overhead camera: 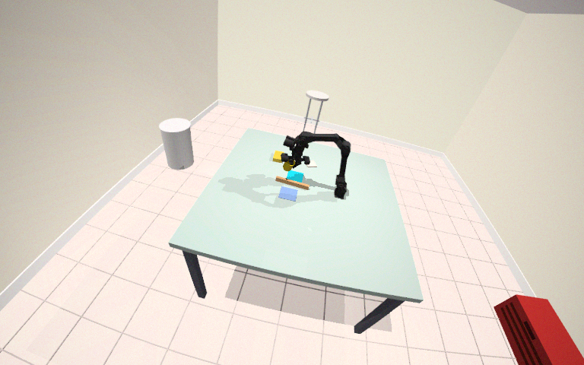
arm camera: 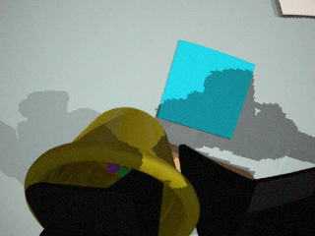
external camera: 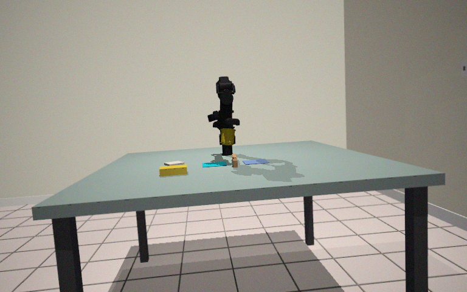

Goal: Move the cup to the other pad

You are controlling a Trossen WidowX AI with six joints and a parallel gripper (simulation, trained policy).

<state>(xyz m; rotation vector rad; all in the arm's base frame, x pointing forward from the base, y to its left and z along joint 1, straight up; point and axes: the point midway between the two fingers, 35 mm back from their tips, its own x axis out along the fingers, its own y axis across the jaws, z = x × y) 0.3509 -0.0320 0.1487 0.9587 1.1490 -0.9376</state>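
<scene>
The yellow cup (overhead camera: 287,166) (external camera: 227,137) (arm camera: 128,125) hangs well above the table, close to upright in the exterior view. My gripper (overhead camera: 293,164) (arm camera: 170,150) is shut on the cup's wall, one finger inside and one outside. A purple marble (arm camera: 113,167) and a green marble (arm camera: 123,171) show inside the cup; fingers hide the rest. The cyan pad (overhead camera: 295,175) (external camera: 214,164) (arm camera: 197,81) lies bare of objects, partly in the arm's shadow. The blue pad (overhead camera: 287,193) (external camera: 255,162) lies beside the wooden bar and holds nothing.
The wooden bar (overhead camera: 292,182) (external camera: 235,160) (arm camera: 177,160) stands between the two pads. A yellow block (overhead camera: 277,156) (external camera: 172,170) and a flat whitish piece (overhead camera: 311,164) (external camera: 174,163) (arm camera: 297,6) lie beyond the cyan pad.
</scene>
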